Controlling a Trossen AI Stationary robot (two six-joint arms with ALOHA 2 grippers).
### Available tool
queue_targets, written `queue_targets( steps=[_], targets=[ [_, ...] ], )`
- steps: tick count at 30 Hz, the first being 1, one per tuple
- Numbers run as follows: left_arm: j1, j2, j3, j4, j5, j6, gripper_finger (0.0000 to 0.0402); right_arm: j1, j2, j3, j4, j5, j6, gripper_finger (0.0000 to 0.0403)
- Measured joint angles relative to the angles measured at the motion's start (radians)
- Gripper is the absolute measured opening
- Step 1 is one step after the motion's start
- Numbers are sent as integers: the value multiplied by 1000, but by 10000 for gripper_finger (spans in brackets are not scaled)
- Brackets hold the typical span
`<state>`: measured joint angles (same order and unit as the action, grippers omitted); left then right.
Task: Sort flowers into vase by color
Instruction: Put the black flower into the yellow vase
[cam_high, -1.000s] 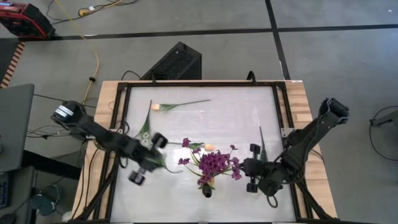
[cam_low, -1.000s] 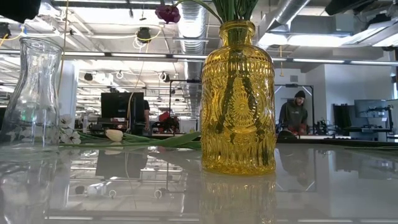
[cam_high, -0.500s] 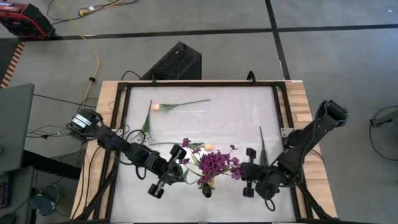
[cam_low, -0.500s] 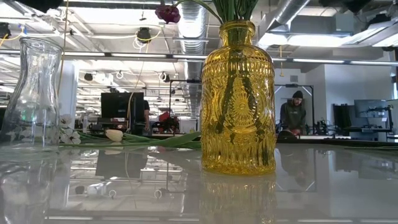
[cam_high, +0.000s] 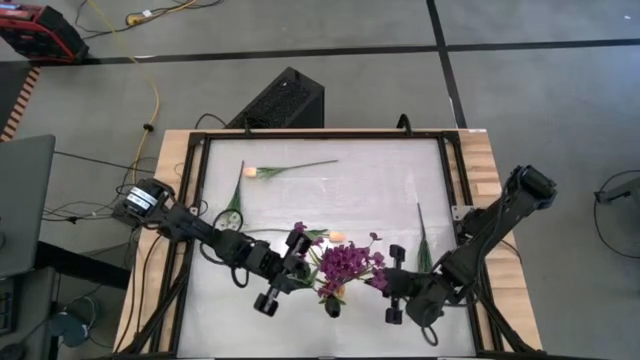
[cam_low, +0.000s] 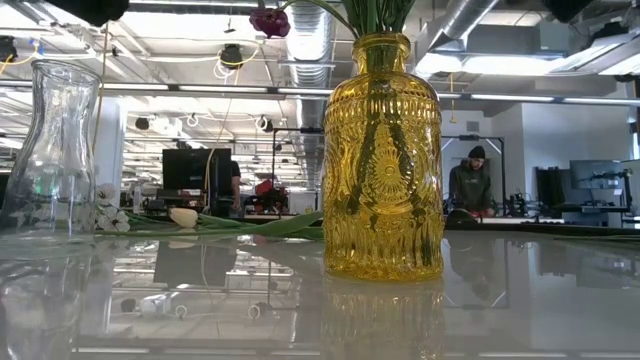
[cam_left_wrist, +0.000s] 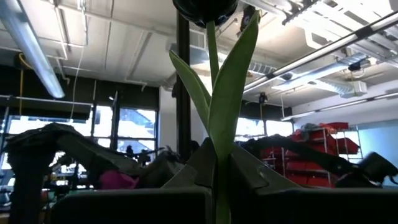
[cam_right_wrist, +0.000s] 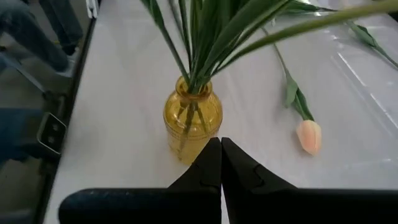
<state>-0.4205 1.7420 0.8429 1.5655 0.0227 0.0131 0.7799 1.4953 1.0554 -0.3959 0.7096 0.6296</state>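
Note:
A yellow glass vase (cam_low: 383, 160) stands near the table's near edge and holds purple flower clusters (cam_high: 343, 262) on green stems. My left gripper (cam_high: 297, 272) hangs just left of that bouquet, shut on a dark purple-black tulip (cam_left_wrist: 205, 7). My right gripper (cam_high: 380, 284) is shut and empty. It hovers right of the yellow vase (cam_right_wrist: 193, 121) and points at it. A clear glass vase (cam_low: 55, 150) stands further left. One cream-peach tulip (cam_high: 251, 172) lies flat toward the far edge. Another (cam_right_wrist: 309, 135) lies behind the bouquet. My left gripper pinches the dark tulip's green stem (cam_left_wrist: 220, 180) between its two fingers, just below where the long leaves split off. The fingers tilt upward and cross the stem, pointing toward the table's right. The tulip stands upright in the hold, its bud above the fingers.
A loose green leaf (cam_high: 421, 235) lies near the table's right side. White blossoms and leaves (cam_low: 105, 218) sit by the clear vase. The table's black frame rail (cam_high: 452, 170) runs along its edges. A person (cam_low: 472, 182) stands in the room beyond.
My left gripper has travelled from the table's left side toward the right and the near edge. It carried the dark tulip up to the yellow vase's bouquet. My right gripper has drifted slightly toward the near edge and the vase, staying shut.

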Motion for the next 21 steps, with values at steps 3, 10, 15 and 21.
queue_targets(
  steps=[3, 10, 15, 21],
  targets=[
    [11, 0, 0, -5, 0, -14, 2, 0, 32, 0, 15, 0, -2, 27],
    [26, 12, 5, -12, 0, -50, 2, -2, 79, 0, 57, 0, -2, 27],
    [25, 11, 13, -11, 22, -32, 2, -3, 120, 0, 156, 0, -13, 27],
    [25, 11, 13, -18, 21, -28, 2, -23, 199, 0, 305, -1, -105, 27]
  ],
)
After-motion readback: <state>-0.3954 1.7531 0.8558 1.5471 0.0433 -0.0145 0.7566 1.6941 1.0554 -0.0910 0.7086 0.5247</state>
